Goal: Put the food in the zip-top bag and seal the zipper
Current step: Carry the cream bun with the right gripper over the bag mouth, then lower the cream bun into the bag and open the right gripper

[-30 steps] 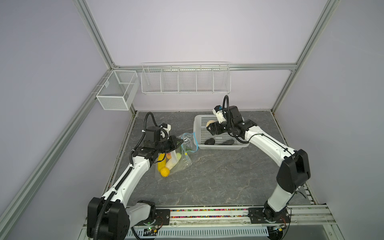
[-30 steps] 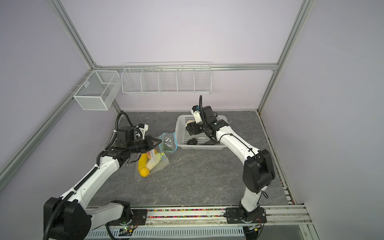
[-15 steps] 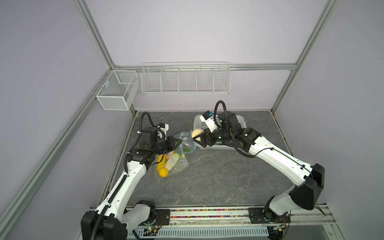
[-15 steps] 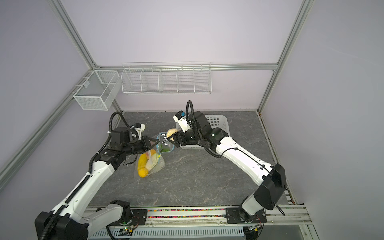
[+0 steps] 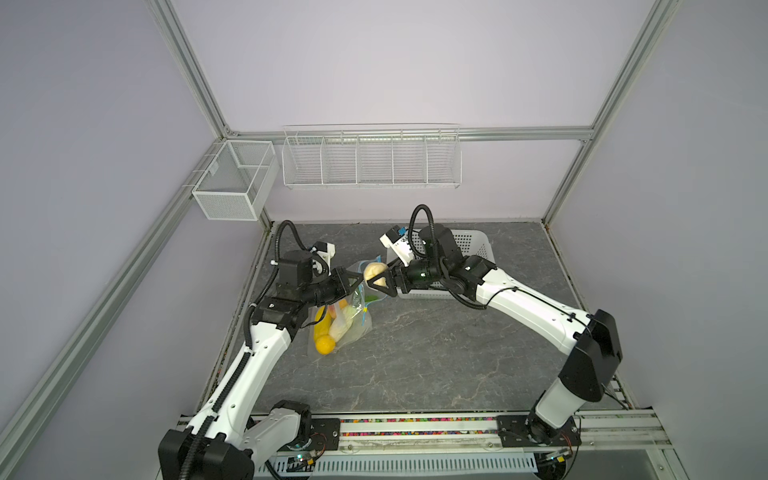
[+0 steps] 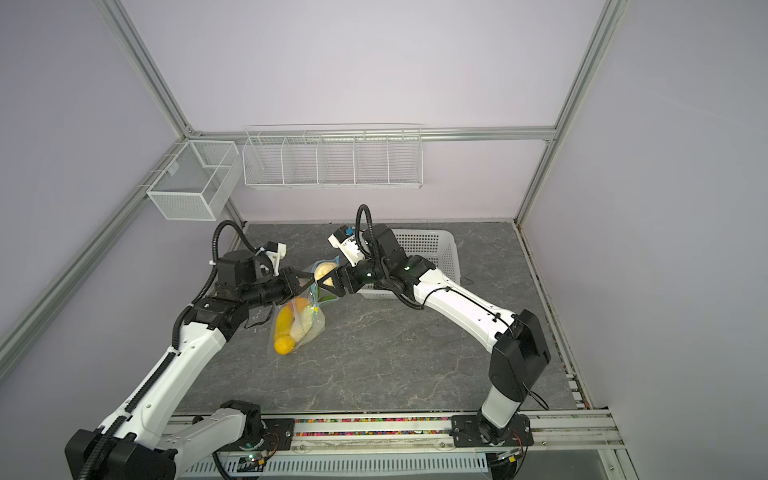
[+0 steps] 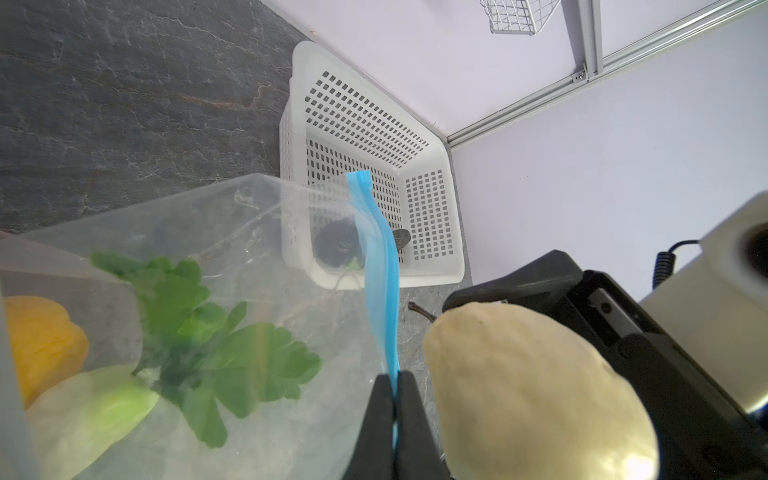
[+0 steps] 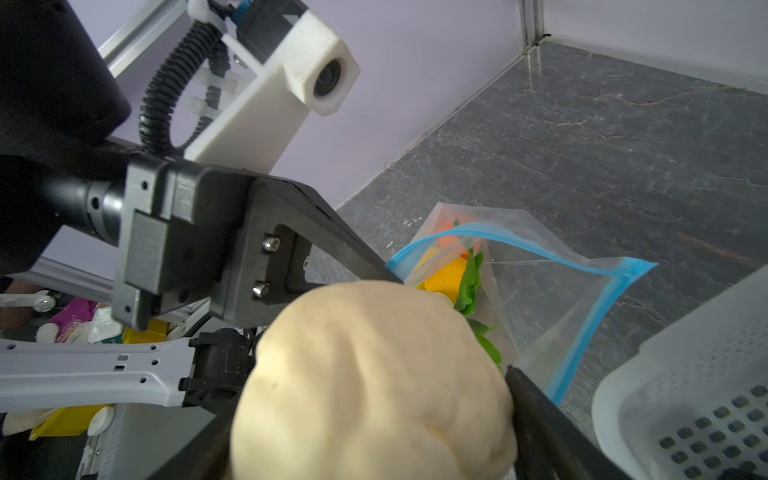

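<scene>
Left gripper: clamped tight on zipper; zip-top bag is hung from it beside basket. Right gripper: spread wide, pale lumpy food gripped at bag mouth, fingers mostly hidden. Dark item in basket is blurred by plastic.

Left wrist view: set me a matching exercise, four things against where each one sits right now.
Things:
1. greens
2. dark piece
3. cream piece
4. blue zipper strip

Places:
A. in the white basket
B. pinched by the left gripper
C. inside the clear bag
D. held by the right gripper

Pairs: 1-C, 2-A, 3-D, 4-B
</scene>
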